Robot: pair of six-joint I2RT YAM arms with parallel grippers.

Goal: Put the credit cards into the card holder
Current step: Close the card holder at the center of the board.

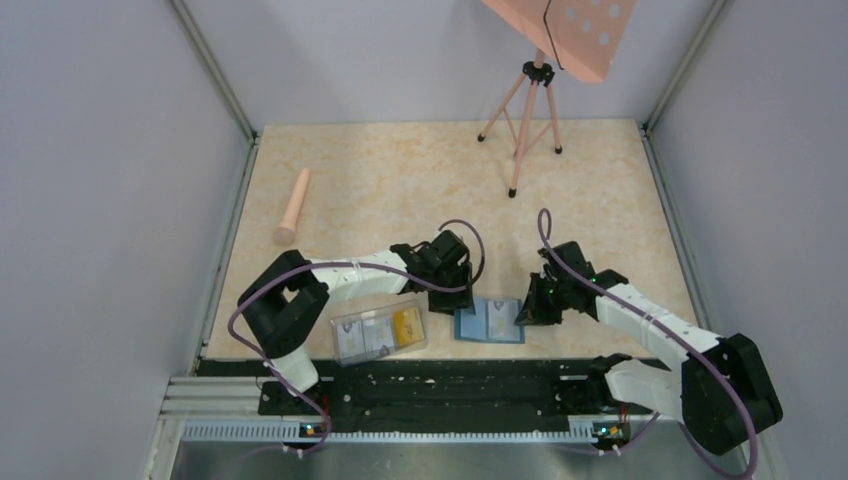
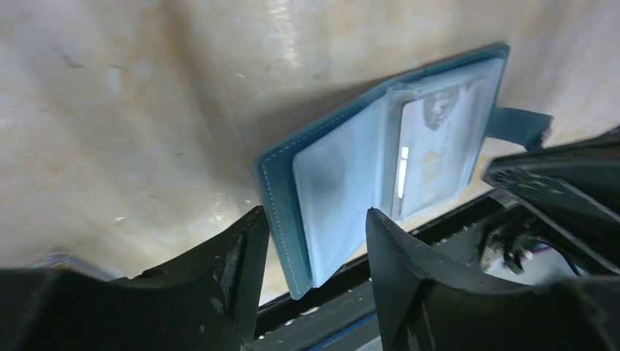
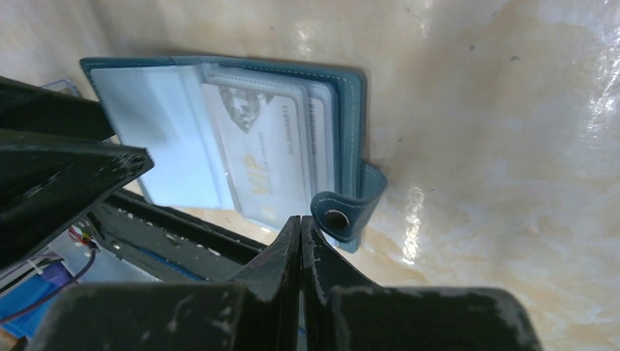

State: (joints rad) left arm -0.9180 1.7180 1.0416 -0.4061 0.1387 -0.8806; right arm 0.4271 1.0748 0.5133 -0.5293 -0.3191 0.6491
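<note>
The teal card holder (image 1: 489, 321) lies open on the table (image 1: 400, 180) between both grippers, a pale card (image 3: 267, 164) in its glossy clear pocket; the clear plastic box (image 1: 350, 340) beside it holds yellow and pale credit cards (image 1: 406, 321). The left gripper (image 2: 314, 219) is spread over its stitched edge, the right gripper (image 3: 300, 223) pressed together, empty

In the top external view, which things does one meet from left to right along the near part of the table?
clear plastic box → left pincer → card holder → right pincer
</note>
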